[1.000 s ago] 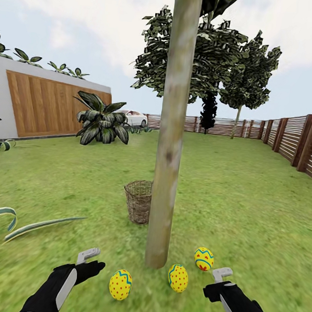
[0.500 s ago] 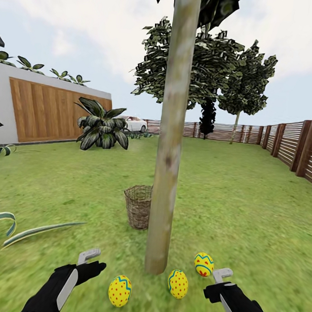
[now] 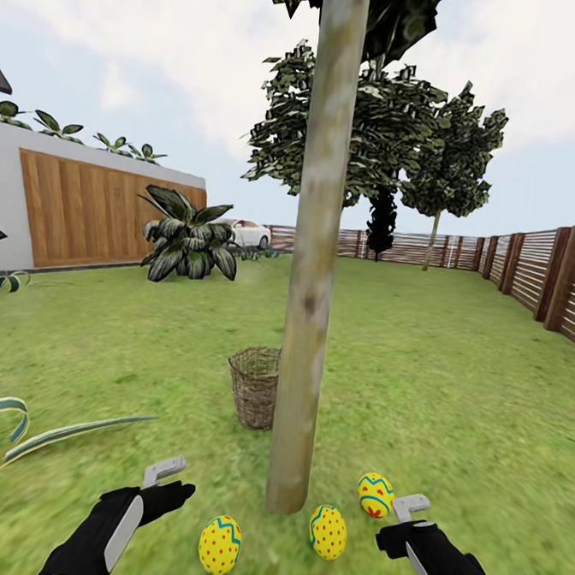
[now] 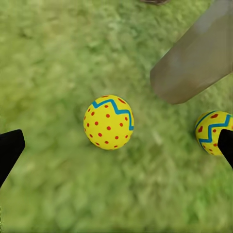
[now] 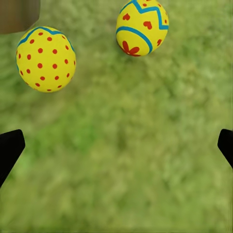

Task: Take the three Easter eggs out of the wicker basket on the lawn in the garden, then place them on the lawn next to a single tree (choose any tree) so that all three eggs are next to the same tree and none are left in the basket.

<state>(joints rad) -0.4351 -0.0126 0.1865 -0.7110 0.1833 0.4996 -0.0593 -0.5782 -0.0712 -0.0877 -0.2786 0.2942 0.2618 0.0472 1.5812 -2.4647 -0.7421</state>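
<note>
- Two end effectors sit nearest, low over the lawn (image 3: 453,376): the left end effector (image 3: 169,478) and the right end effector (image 3: 409,512), each on a black-sleeved arm.
- Both have their fingers spread wide apart and hold nothing; in each wrist view the dark fingertips sit at opposite sides with bare grass between them in the right view and an egg on the grass between them in the left.
- Three Easter eggs lie on the grass between the two end effectors, none of them touched.
- First egg (image 3: 220,544), yellow with red dots and a blue zigzag, lies nearest, just beside the left end effector; it shows in the left wrist view (image 4: 108,122) between that end effector's fingertips.
- Second egg (image 3: 328,531), also dotted, lies just in front of the foot of the tree; it shows in the right wrist view (image 5: 46,58).
- Third egg (image 3: 376,495), with red hearts and blue bands, lies a little farther out, just beside the right end effector and close to the trunk (image 5: 142,26).
- Tree (image 3: 317,264): a straight pale trunk rising upright from the grass right behind the eggs.
- Wicker basket (image 3: 253,386) stands upright on the grass just behind the trunk, partly hidden by it; what is inside cannot be seen.
- Farther off, a broad-leaved plant (image 3: 188,238) stands before a wood-panelled wall (image 3: 96,210), and a slatted fence (image 3: 538,266) rings the far edge and right edge of the lawn.
</note>
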